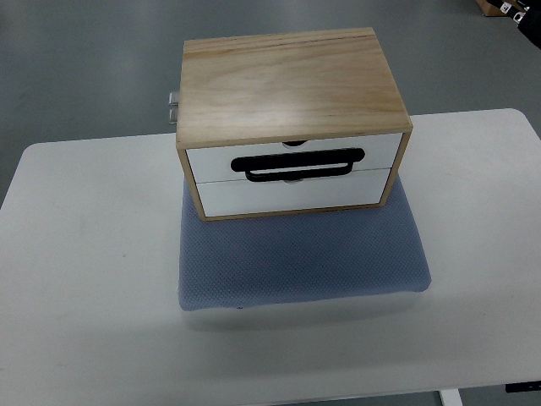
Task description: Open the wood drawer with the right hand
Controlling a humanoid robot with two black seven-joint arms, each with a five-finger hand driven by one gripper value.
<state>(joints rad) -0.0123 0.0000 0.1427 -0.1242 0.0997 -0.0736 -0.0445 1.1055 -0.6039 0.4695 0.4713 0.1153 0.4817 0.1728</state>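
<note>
A small wooden drawer box (287, 85) with a pale plywood top stands at the back of a blue-grey mat (296, 258) on the white table (84, 279). Its front faces me and shows two white drawer fronts, an upper one (211, 161) and a lower one (287, 194), both flush and shut. A black loop handle (300, 163) lies across the seam between them. Part of a black robot gripper shows at the top right corner of the top view.
A small metal fitting (173, 107) sticks out from the box's left side. Grey floor lies beyond the table's far edge. A brown object (499, 7) sits at the top right corner of the picture.
</note>
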